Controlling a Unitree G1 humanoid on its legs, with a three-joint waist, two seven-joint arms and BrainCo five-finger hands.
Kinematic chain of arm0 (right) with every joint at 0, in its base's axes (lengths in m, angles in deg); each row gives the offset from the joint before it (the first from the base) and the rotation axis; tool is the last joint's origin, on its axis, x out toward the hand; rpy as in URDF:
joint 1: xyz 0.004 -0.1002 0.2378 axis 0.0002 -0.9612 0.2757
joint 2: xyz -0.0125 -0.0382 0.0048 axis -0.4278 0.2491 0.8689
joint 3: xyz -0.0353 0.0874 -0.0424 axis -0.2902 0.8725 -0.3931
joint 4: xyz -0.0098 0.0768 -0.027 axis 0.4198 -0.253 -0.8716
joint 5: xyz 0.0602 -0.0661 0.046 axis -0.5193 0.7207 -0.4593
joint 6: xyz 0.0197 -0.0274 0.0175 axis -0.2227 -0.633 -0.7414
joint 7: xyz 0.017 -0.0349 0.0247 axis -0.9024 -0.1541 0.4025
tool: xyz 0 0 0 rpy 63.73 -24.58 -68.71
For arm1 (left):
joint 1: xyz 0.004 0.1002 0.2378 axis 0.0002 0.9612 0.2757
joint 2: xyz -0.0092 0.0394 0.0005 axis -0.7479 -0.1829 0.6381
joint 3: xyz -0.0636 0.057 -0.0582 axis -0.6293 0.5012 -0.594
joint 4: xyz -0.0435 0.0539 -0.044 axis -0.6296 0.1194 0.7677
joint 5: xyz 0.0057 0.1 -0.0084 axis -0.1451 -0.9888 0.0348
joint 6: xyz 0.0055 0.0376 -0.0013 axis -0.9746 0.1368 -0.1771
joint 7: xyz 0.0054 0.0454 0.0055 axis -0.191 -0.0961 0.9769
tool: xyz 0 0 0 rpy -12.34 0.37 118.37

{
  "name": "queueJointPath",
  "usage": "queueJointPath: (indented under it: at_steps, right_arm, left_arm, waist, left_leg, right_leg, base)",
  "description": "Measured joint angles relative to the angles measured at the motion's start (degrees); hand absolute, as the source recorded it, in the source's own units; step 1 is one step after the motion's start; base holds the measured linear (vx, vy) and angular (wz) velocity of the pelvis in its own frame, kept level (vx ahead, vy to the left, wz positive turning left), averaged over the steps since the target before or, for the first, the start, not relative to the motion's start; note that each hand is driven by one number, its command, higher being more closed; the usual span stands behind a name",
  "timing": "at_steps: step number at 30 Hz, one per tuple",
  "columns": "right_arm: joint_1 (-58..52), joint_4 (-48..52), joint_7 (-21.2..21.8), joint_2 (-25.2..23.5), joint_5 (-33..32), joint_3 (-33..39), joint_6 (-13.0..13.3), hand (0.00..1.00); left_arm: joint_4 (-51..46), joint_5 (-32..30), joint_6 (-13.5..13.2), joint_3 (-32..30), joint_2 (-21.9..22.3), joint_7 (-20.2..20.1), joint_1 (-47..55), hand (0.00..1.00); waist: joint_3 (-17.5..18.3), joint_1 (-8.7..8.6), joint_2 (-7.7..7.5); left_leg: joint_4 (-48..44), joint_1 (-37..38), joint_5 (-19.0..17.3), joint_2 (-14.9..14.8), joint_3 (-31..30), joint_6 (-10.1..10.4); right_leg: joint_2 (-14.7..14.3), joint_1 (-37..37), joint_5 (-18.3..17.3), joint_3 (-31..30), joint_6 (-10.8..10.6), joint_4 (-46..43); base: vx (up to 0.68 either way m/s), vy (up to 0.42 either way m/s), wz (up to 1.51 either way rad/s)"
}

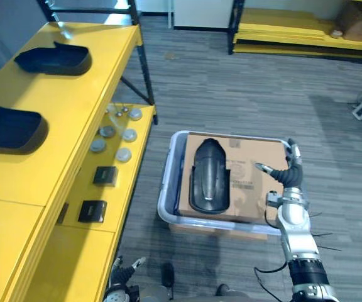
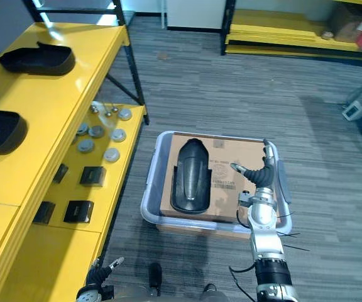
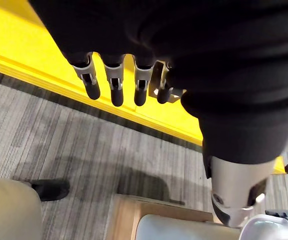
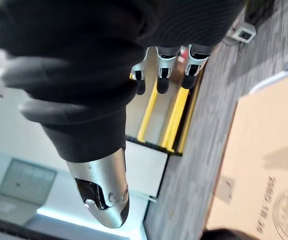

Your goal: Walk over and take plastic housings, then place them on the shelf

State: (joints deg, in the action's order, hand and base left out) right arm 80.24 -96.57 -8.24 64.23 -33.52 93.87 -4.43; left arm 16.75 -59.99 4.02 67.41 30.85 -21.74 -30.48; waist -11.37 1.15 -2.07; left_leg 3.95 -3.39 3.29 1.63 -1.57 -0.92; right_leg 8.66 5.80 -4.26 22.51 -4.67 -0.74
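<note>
Warehouse workshop — yellow steel shelving [image 1: 74, 94], parts bin [image 1: 168, 189]

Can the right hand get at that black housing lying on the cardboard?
Probably yes: the right hand, fingers open, hangs over the cardboard just beside the housing, with nothing lying between them.

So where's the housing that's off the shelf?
Left eye view, centre: the housing lies on cardboard in the bin, left of the right robot hand.
</note>
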Motion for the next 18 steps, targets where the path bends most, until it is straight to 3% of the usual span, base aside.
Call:
queueJointPath:
  at_steps: [2, 7, 10, 11, 18]
  right_arm:
    - [3.5, -4.8, -0.2, -0.6, 0.9, 0.1, -1.8, 0.00]
    - [8.5, -13.9, -1.5, -1.8, 2.6, 0.9, -4.6, 0.00]
    - [13.0, -18.8, -3.6, -2.9, 3.5, 3.3, -5.8, 0.00]
    - [15.4, -21.0, -4.4, -2.9, 4.4, 4.8, -5.9, 1.00]
    - [23.1, -25.3, -8.0, -1.6, 5.1, 8.7, -8.2, 1.00]
  left_arm:
    - [-1.1, 0.0, -0.3, 0.3, 0.0, 0.1, -1.0, 0.00]
    - [-3.1, 0.1, -0.6, 0.9, 0.1, 1.0, -1.7, 0.00]
    - [-3.2, 0.2, -0.7, 2.1, 0.1, 1.3, -2.4, 0.00]
    - [-3.1, 0.2, -0.7, 2.3, -0.1, 1.3, -2.8, 0.00]
    - [-2.8, 1.8, -0.6, 3.4, 0.0, 3.4, -5.5, 0.00]
  waist:
    - [-2.9, 1.02, 0.47]
    - [-5.5, 2.83, 0.74]
    - [-6.8, 2.91, 1.40]
    - [-7.5, 2.89, 1.48]
    - [-9.7, 2.99, 1.96]
  left_leg:
    - [-1.0, -1.0, 0.0, 0.0, -0.7, 0.0]
    - [-2.1, -3.1, 0.1, 0.4, -1.7, -0.1]
    - [-2.4, -4.2, 0.4, 0.4, -2.2, -0.1]
    - [-2.4, -4.5, 0.9, 0.4, -2.3, 0.1]
    - [0.8, -5.8, 4.4, 0.3, -3.2, 0.8]
  right_leg:
    - [-0.1, -0.1, 0.7, 0.7, 0.2, 0.0]
    - [0.2, -1.2, 1.0, 1.0, 0.1, -0.2]
    - [0.1, -2.1, 1.2, 1.0, -0.2, -0.3]
    - [0.1, -2.4, 1.3, 1.0, -0.3, -0.3]
    - [0.1, -4.7, 1.3, 1.4, -0.3, -0.6]
  base:
    - [-0.01, -0.003, 0.29]
    - [-0.01, 0.006, 0.12]
    - [-0.05, 0.004, 0.07]
    - [-0.07, 0.004, 0.02]
    - [-0.10, 0.007, 0.04]
